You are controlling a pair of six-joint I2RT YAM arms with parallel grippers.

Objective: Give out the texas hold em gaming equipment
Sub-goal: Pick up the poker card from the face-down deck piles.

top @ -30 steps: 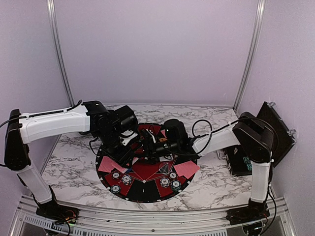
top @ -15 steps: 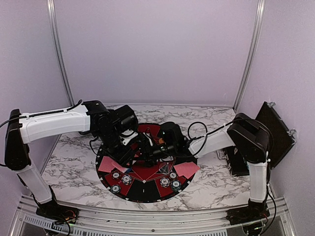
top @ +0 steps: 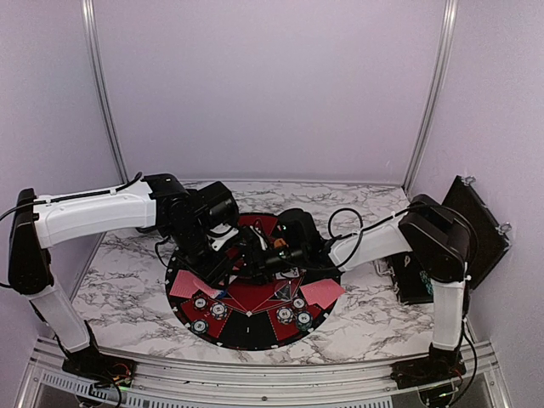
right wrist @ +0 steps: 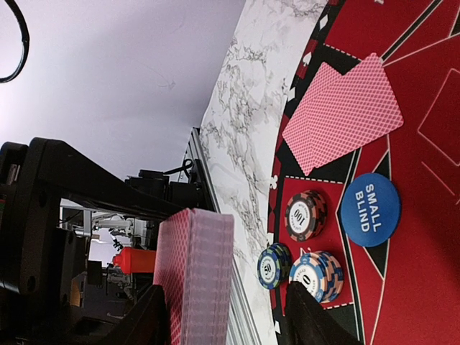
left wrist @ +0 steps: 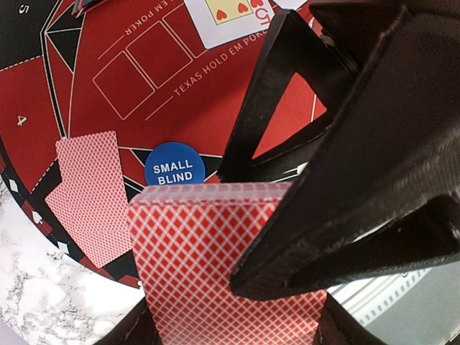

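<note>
Gripping the thick deck of red-backed playing cards, the left hand is clamped on its sides over the large round black-and-red mat. The right hand is spread astride the deck's top, nothing visibly pinched. Dealt so far: a face-down card pair at 8 o'clock, a second pair at 4, small striped poker chips at 7 and 5, a blue round small-blind marker and a face-up hearts card. More board cards look due. Both arms crowd the centre, the marble tabletop lies open at 9 o'clock, and a black box-shaped case hugs the 3 o'clock edge.
</note>
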